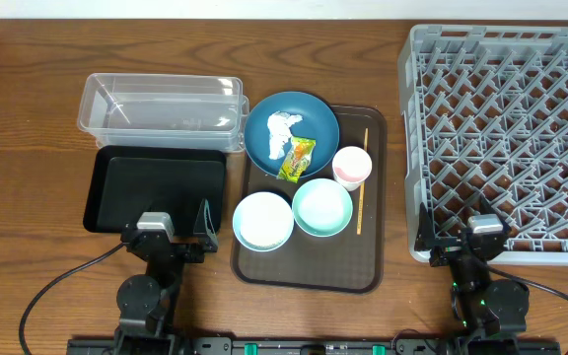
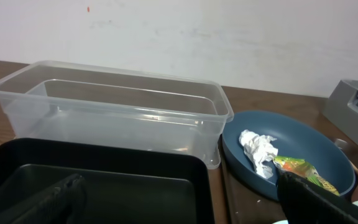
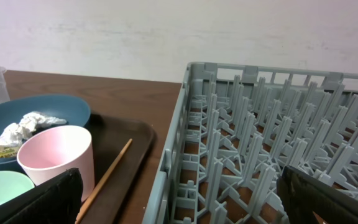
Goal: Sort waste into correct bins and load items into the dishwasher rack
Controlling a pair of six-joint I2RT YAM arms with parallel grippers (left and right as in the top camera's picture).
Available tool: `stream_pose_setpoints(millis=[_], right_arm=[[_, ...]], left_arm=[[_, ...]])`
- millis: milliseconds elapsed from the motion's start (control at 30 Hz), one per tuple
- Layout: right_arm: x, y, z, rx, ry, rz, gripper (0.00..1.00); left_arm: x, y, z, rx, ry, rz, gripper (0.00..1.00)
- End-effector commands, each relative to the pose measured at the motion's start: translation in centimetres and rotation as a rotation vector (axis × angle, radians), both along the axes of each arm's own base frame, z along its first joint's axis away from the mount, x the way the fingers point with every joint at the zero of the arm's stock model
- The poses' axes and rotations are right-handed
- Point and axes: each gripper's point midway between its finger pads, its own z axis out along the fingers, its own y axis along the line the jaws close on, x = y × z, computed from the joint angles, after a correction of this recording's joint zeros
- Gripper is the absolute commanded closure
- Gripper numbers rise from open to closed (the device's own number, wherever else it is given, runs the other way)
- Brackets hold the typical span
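A dark blue plate on the brown tray holds a crumpled white tissue and a yellow-green wrapper; both also show in the left wrist view. I cannot make out any loose rice. Two pale bowls, a pink cup and a chopstick lie on the tray. The clear tub and the black tray are at the left. The grey rack is at the right. My left gripper is open over the black tray's near edge. My right gripper is open at the rack's near left corner.
The brown serving tray sits between the bins and the rack, close to both. Bare wooden table lies to the far left and behind the tub. A white wall stands behind the table in both wrist views.
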Motion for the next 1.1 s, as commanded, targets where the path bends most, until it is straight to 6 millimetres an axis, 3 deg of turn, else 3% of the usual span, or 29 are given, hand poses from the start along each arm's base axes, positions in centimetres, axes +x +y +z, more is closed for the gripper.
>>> stream_pose_setpoints(millis=[0,867,1067], right_arm=[[0.0,0.3,-0.2,-0.012,0.004,0.012,0.01],[0.0,0.4,-0.1,0.026,0.005,0.015,0.01],[-0.2,-0.8,2.6,0.034,-0.048,-0.052,0.01]], left_arm=[[-0.1,0.3,-1.6,0.021,0.053,0.016,0.0],[-0.1,0.3,-1.9,0.0,0.068,0.018,0.0],[0.1,0.3,-1.6,-0.067,0.115,0.03,0.0]])
